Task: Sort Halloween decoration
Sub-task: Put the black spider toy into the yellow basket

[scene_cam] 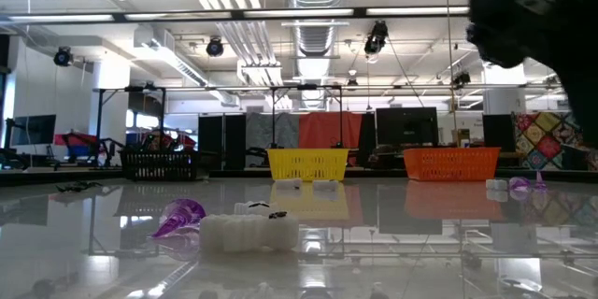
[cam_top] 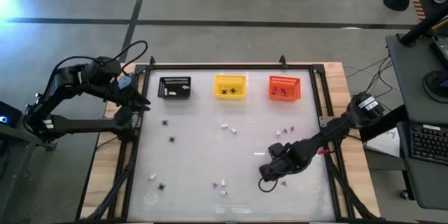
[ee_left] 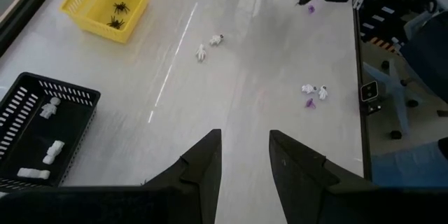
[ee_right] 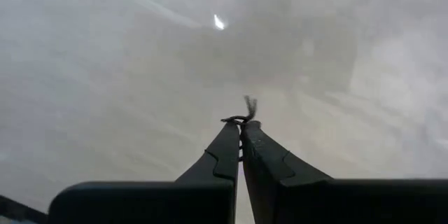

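Right tool (ee_right: 240, 127) tips pinching small dark wispy thing (ee_right: 248, 106), low over table (cam_top: 210, 147)

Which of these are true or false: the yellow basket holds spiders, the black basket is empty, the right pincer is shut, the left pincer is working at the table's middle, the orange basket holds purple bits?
1. The yellow basket holds black spiders. True.
2. The black basket is empty. False: white bits lie in it.
3. The right pincer is shut. True, on a small dark wisp.
4. The left pincer works at the table's middle. False: it hovers open near the black basket.
5. The orange basket holds purple bits. True.
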Action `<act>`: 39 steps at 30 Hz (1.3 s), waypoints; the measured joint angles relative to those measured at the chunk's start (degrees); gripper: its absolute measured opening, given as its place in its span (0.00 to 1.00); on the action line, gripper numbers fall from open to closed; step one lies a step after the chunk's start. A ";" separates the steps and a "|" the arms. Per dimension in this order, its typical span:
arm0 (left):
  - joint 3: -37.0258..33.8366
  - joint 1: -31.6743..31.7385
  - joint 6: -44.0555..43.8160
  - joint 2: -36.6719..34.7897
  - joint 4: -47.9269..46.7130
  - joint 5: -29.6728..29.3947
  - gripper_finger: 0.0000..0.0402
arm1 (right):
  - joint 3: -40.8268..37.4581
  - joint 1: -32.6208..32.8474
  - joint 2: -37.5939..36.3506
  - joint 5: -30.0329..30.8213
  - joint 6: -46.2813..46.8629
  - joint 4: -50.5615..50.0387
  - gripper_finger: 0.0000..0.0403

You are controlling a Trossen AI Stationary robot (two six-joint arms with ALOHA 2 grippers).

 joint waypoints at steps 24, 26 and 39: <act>0.00 0.01 -0.11 0.03 0.03 -8.20 0.26 | 9.15 -28.71 -0.09 3.93 -40.86 -0.58 0.02; 0.00 0.01 -0.19 0.05 0.04 -8.20 0.26 | 9.23 -31.04 -0.09 3.12 -43.40 0.78 0.02; 0.00 -0.01 -1.51 0.20 0.04 -12.16 0.26 | 9.27 -43.49 0.79 2.92 -51.25 12.03 0.02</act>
